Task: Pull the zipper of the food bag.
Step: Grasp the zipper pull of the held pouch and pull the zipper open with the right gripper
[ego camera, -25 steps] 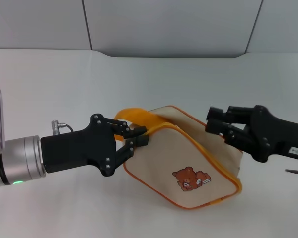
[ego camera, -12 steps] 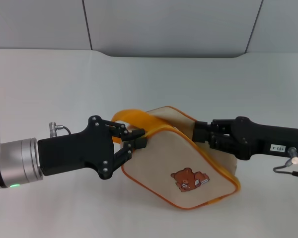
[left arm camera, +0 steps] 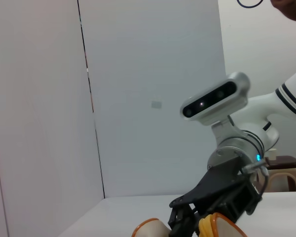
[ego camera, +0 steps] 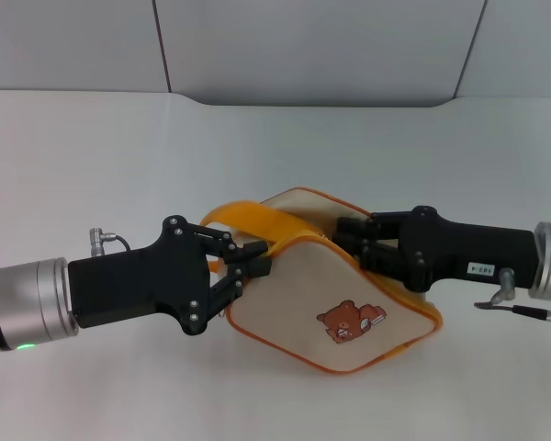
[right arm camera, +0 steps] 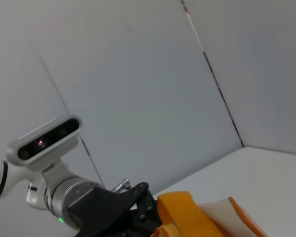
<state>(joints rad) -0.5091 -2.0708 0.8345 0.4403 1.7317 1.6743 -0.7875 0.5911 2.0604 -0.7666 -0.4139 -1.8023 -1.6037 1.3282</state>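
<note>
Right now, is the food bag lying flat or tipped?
Tipped: the food bag stands on a lower corner, left hand gripping its corner, right hand at its top edge.

1 food bag (ego camera: pixel 335 299), 1 strap handle (ego camera: pixel 248 219), 2 grippers

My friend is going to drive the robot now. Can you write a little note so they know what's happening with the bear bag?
Left tool: shut on the left corner of the food bag, by the orange strap, bracing it.
Right tool: on the bag's upper right edge by the zipper; grip unclear.
Bag lies tilted on the white table, bear print facing the head camera.
Done: bag braced, right arm at the zipper.
Left: find the pull tab, which I can't spot, and pull.
</note>
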